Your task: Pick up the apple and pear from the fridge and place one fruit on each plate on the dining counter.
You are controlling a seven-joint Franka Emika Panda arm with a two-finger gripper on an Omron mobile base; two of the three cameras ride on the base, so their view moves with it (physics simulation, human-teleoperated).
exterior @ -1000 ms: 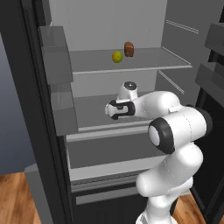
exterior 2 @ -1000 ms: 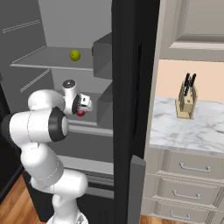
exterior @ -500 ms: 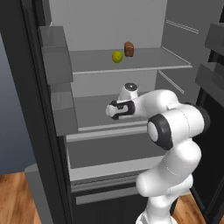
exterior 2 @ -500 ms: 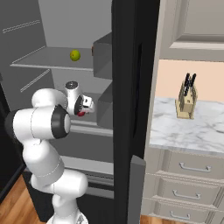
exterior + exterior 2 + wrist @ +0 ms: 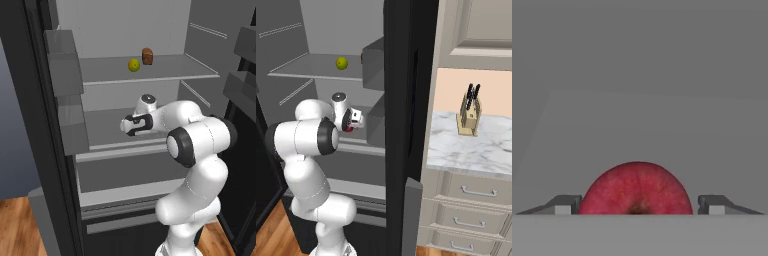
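1. Hand view, bottom centre: gripper (image 5: pixel 637 205) straddles the apple (image 5: pixel 637 189). Left fingertip touches the apple's side or nearly so; right fingertip stands clearly apart with a gap. Jaws fairly wide, not clamped on the fruit.
2. Apple is red and glossy, stem dimple facing the camera, sitting on the grey shelf (image 5: pixel 662 135). Pale grey fridge back wall fills the upper part of that frame.
3. Left base view: white arm rises from lower right, elbow at right centre, gripper (image 5: pixel 125 126) at frame centre reaching left over the middle shelf (image 5: pixel 105 125) of the fridge (image 5: pixel 30 125). Apple hidden behind the hand here.
4. Right base view: arm at left, gripper (image 5: pixel 356 120) at centre left, a sliver of red apple (image 5: pixel 348 129) just below the hand.
5. Farther up, upper shelf: pear (image 5: pixel 134 65), yellow-green, upper centre of the left base view, just beside a brown loaf-like block (image 5: pixel 147 56) to its right, well apart from the gripper. Pear (image 5: pixel 342 63) at upper left of the right base view.
6. Grey door bins (image 5: pixel 65 60) at upper left of the left base view.
7. Right base view, right side: marble-topped cabinet (image 5: pixel 476 150) with drawers, knife block (image 5: pixel 469 116) standing on it.
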